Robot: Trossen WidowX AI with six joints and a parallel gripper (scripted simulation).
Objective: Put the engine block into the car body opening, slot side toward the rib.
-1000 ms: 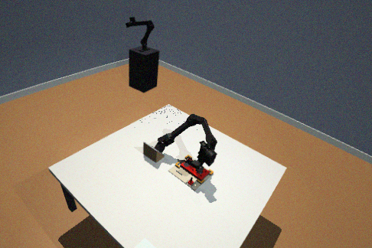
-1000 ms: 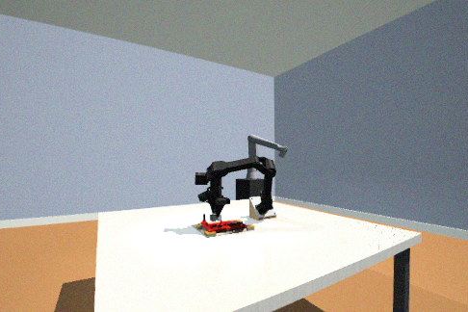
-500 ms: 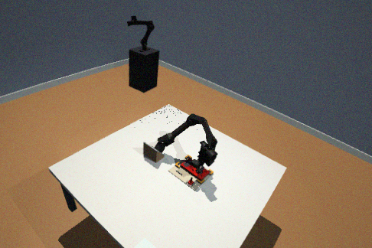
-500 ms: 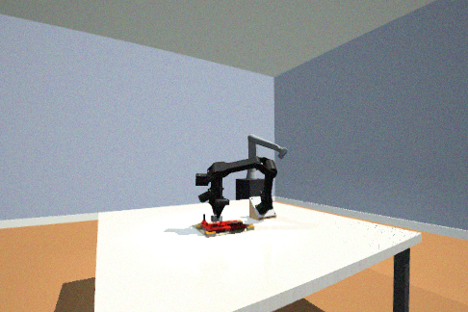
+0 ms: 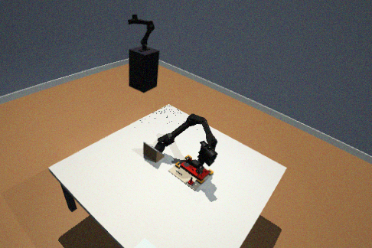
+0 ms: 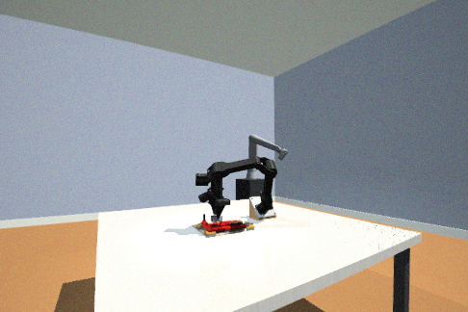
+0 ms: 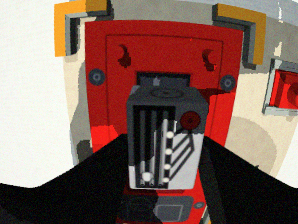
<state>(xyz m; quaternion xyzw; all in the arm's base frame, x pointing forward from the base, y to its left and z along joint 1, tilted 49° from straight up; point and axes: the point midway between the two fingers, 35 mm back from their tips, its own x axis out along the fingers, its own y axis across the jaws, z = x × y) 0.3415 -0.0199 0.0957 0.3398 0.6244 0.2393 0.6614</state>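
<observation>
Wrist view: the jaws (image 5: 198, 164) (image 6: 218, 215) grip the block (image 6: 217, 219) (image 7: 167, 142) by its sides.
Block: upright over the red car body (image 5: 190, 168) (image 6: 225, 225) (image 7: 165, 55), its dark opening (image 7: 177, 78) partly showing past it; I can't tell how deep it sits.
Car body: between yellow corner pieces (image 7: 60, 30) (image 7: 259, 37), nearer the desk's (image 5: 122, 191) (image 6: 177, 270) right corner than its left, seen from the top.
</observation>
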